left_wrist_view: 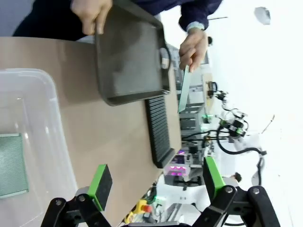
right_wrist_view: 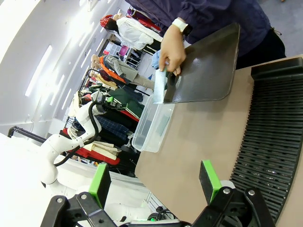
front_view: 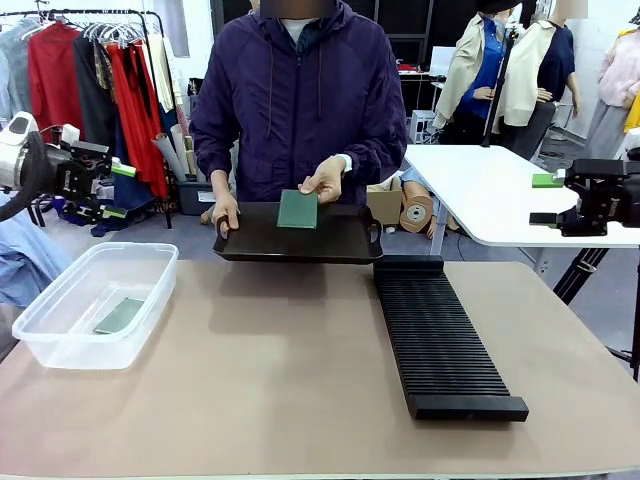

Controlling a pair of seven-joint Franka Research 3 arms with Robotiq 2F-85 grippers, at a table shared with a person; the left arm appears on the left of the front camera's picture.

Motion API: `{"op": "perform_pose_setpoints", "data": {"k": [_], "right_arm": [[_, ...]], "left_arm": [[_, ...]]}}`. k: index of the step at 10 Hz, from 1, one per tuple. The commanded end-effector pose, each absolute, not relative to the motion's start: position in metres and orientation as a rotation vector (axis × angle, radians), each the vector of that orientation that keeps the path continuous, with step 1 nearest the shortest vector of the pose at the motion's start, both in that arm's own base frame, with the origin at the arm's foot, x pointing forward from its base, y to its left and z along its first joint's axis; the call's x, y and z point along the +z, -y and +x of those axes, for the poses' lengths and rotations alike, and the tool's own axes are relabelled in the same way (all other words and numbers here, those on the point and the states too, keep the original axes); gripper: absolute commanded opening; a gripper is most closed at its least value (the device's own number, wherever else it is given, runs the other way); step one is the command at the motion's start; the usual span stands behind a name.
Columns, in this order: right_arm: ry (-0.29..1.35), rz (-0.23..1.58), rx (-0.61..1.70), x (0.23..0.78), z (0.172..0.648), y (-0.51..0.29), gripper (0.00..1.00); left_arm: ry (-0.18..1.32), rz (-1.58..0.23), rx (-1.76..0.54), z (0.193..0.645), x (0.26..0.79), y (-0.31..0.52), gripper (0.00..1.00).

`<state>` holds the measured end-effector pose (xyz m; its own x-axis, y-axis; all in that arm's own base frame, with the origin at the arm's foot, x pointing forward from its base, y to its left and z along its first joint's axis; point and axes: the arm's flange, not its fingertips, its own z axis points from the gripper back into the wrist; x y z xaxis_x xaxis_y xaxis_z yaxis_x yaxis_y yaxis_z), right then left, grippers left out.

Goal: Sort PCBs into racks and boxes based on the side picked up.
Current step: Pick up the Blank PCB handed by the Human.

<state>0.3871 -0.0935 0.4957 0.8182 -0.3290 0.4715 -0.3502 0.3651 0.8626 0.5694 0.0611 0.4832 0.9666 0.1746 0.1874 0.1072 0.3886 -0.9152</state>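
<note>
One broad tan table fills the lower half of the front view, and its middle stretch lies bare from the near edge to the far edge. Right of centre the long black rack runs lengthwise from the far edge toward the near one, with open tabletop on both its long sides. The clear tub sits at the lower left, close to the table's left edge and well apart from the rack. At upper centre a person holds a black handled tray at the far edge, its right corner near the rack's far end; one hand grips the tray's left handle. Beyond the far right corner stands a white side table, and a clothes rail crowds the upper left. The left tool hangs off the table's left side, the right tool off its right side, both empty with jaws spread wide. The other hand pinches the held PCB upright over the tray. The flat PCB lies on the tub's floor.
</note>
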Motion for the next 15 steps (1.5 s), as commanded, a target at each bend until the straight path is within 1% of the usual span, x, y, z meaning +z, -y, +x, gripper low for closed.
{"op": "perform_pose_setpoints", "data": {"k": [1,5,6,15], "right_arm": [[0.668,1.224,0.013,0.4980,0.3876,0.0924,1.00],[0.668,1.224,0.013,0.4980,0.3876,0.0924,1.00],[0.668,1.224,0.013,0.4980,0.3876,0.0924,1.00],[0.668,1.224,0.013,0.4980,0.3876,0.0924,1.00]], "left_arm": [[0.313,-1.312,0.018,0.5645,0.4772,-0.0617,1.00],[0.355,-1.308,-0.016,0.5670,0.4761,-0.0611,1.00],[0.320,-1.278,0.023,0.5704,0.4799,-0.0609,1.00],[0.320,-1.278,0.023,0.5704,0.4799,-0.0609,1.00]]}}
